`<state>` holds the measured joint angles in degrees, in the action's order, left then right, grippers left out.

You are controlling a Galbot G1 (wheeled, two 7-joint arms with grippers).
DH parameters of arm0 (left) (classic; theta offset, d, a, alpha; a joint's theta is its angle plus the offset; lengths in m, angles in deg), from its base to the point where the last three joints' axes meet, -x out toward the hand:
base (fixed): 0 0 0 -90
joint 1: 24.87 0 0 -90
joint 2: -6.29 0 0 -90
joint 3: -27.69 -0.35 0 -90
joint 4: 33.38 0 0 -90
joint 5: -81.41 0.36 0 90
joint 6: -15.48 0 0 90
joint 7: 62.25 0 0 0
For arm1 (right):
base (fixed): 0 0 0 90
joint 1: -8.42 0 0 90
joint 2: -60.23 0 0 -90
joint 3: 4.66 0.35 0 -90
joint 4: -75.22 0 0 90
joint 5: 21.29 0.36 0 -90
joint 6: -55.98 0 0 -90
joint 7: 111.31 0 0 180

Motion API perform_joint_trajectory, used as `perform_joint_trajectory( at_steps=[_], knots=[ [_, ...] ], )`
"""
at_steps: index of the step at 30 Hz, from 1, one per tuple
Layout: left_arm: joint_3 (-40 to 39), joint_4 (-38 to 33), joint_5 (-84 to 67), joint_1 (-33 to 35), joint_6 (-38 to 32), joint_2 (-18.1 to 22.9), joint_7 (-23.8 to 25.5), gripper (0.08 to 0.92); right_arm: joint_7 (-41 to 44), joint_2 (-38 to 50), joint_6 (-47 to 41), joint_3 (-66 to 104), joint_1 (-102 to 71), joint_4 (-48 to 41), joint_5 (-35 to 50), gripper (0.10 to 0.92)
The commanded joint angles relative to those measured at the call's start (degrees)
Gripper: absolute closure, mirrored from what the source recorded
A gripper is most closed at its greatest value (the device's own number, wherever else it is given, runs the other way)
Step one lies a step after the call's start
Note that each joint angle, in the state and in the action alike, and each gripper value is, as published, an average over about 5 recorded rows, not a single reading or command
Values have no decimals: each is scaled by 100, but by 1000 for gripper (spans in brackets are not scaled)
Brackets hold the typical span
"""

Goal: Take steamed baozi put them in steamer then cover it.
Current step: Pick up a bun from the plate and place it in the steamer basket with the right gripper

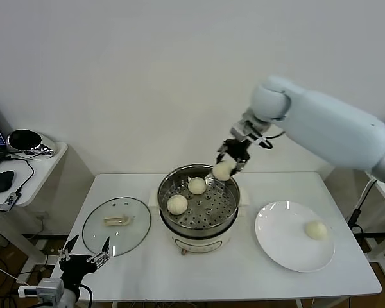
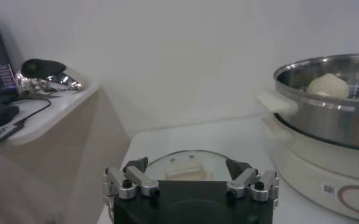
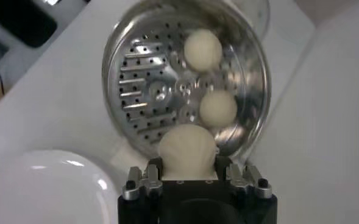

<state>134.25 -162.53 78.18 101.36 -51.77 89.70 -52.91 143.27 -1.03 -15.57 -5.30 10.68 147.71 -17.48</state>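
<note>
While the right claw (image 1: 229,162) is gripping a steamed baozi (image 1: 222,170) over the steamer's (image 1: 199,221) far right rim, I'm guessing it's soft, light and squashy, so it's pinching the sides gently. It's looking smooth, round, cream-white. Two more buns (image 1: 177,204) are sitting on the perforated tray, one (image 1: 316,230) is waiting on the plate (image 1: 282,247) at the surface's right edge. The cover (image 1: 116,224) is lying near the left edge, left claw (image 1: 85,251) hanging open at the front-left corner.

A plain white wall (image 1: 147,77) is seen behind a white table (image 1: 147,269); to its left a smaller side table (image 1: 42,173) is placed — cables (image 1: 3,266) are strewn on the floor
</note>
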Motion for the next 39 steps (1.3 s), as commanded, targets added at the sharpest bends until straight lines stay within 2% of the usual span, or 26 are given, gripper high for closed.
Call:
perform_joint_trajectory(
  at_steps=[1,8,11,28,39],
  knots=[
    [38,-47,-71,10,1,62,-3,177,-181,-810,2101,-350,-31,215,-1029,488],
    [82,-28,-113,1,4,79,-6,177,-480,-913,2818,-75,-622,443,-2411,482],
    [89,13,-111,-23,8,70,-2,177,-506,-850,2869,-95,-703,652,-2640,482],
    [50,116,-85,-69,8,92,5,177,-439,-521,2824,-337,-879,1326,-2388,482],
    [19,138,-80,-57,2,101,0,177,-456,-498,2702,-287,-1137,1184,-2635,479]
  ],
)
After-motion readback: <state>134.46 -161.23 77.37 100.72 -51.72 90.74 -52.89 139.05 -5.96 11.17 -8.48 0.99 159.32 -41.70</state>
